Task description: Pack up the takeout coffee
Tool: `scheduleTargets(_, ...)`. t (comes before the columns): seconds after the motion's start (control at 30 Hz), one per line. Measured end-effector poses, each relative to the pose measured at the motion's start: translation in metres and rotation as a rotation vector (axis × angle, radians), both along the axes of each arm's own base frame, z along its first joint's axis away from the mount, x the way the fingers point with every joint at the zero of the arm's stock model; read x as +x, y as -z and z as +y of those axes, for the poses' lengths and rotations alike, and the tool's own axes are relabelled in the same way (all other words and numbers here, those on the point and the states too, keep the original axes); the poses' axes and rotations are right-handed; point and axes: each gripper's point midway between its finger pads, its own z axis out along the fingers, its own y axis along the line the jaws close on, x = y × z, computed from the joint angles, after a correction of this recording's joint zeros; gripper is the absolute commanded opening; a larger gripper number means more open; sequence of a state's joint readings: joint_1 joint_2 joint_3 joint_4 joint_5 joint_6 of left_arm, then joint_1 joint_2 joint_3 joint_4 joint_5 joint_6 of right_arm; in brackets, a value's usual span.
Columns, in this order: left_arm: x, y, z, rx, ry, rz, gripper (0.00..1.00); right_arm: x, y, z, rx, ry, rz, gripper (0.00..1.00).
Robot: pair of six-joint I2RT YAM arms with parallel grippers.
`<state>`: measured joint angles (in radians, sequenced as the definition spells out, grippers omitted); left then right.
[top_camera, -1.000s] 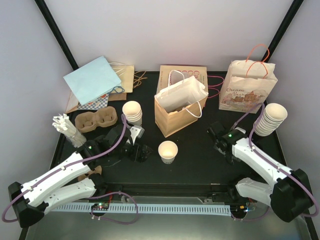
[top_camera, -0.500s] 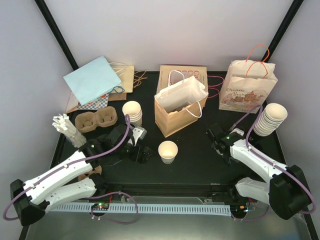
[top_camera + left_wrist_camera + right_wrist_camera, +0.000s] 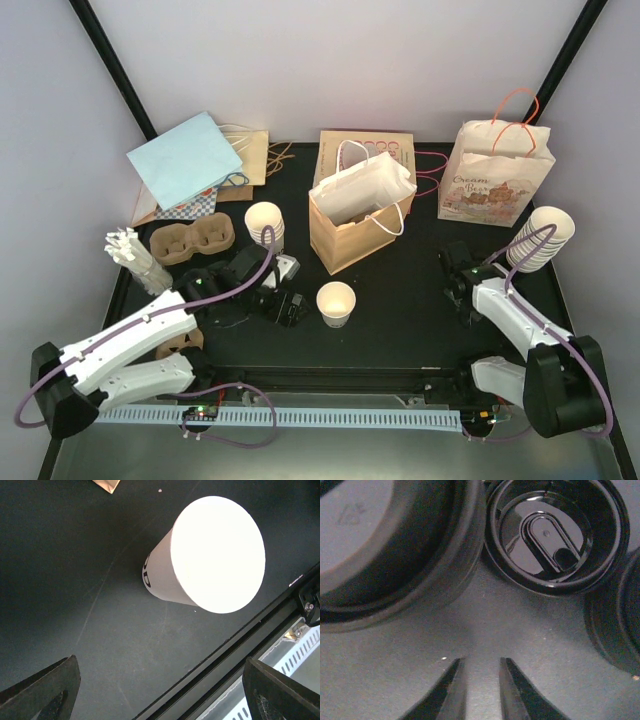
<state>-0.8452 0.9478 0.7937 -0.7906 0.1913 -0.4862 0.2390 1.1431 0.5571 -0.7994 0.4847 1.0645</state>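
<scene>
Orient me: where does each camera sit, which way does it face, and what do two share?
Top external: above and behind the bases, looking down on the table; left arm and right arm show.
Left wrist: looks down on the paper cup; its own fingertips at the bottom corners.
Right wrist: low over the table, facing black lids; its own fingers at bottom.
Shared: top and left wrist both show the cup.

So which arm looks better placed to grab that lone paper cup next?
Left. The left gripper, open, sits right beside the cup, facing it; the right gripper is across the table, over black lids.
</scene>
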Motion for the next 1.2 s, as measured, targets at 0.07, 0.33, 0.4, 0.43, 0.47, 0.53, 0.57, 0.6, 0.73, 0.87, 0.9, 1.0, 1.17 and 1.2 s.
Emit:
scheduleTargets(0.07, 0.001, 0.001, -0.003, 0.010, 0.002, 0.019, 0.90, -0.002, 0.000, -0.003, -0.005, 0.009, 0.010, 0.01)
scheduleTargets(0.33, -0.002, 0.002, -0.003, 0.021, 0.002, 0.050, 0.90, -0.010, 0.002, -0.007, -0.026, 0.070, 0.067, 0.01)
scheduleTargets(0.4, -0.001, 0.000, -0.004, 0.018, 0.000, 0.049, 0.90, -0.011, -0.002, -0.011, -0.040, 0.103, 0.052, 0.01)
scheduleTargets(0.43, -0.001, -0.001, -0.004, 0.016, -0.001, 0.049, 0.90, -0.011, -0.003, -0.012, -0.044, 0.110, 0.049, 0.01)
scheduleTargets(0.47, -0.001, -0.001, -0.004, 0.015, -0.004, 0.050, 0.90, -0.011, -0.005, -0.014, -0.052, 0.125, 0.040, 0.01)
scheduleTargets(0.53, -0.001, -0.001, -0.004, 0.015, -0.006, 0.052, 0.89, -0.012, -0.010, -0.018, -0.069, 0.154, 0.017, 0.01)
scheduleTargets(0.57, -0.001, -0.001, -0.004, 0.014, -0.007, 0.052, 0.89, -0.012, -0.013, -0.020, -0.075, 0.168, 0.005, 0.01)
scheduleTargets(0.6, -0.001, -0.001, -0.004, 0.014, -0.008, 0.052, 0.89, -0.013, -0.015, -0.022, -0.082, 0.183, -0.006, 0.01)
scheduleTargets(0.73, -0.001, -0.001, -0.004, 0.013, -0.012, 0.055, 0.89, -0.017, -0.020, -0.028, -0.108, 0.246, -0.032, 0.01)
scheduleTargets(0.87, -0.001, -0.001, -0.004, 0.009, -0.020, 0.062, 0.89, -0.022, -0.023, -0.036, -0.122, 0.318, -0.047, 0.03)
scheduleTargets(0.9, -0.001, -0.001, -0.004, 0.008, -0.023, 0.065, 0.89, -0.023, -0.023, -0.039, -0.121, 0.339, -0.047, 0.03)
scheduleTargets(1.0, -0.001, -0.002, -0.005, 0.002, -0.029, 0.069, 0.89, -0.027, -0.023, -0.051, -0.115, 0.405, -0.047, 0.03)
scheduleTargets(1.17, -0.002, -0.005, -0.007, -0.014, -0.040, 0.083, 0.88, -0.030, -0.021, -0.060, -0.105, 0.450, -0.038, 0.06)
scheduleTargets(1.2, -0.002, -0.005, -0.007, -0.018, -0.042, 0.084, 0.88, -0.030, -0.021, -0.061, -0.104, 0.449, -0.037, 0.04)
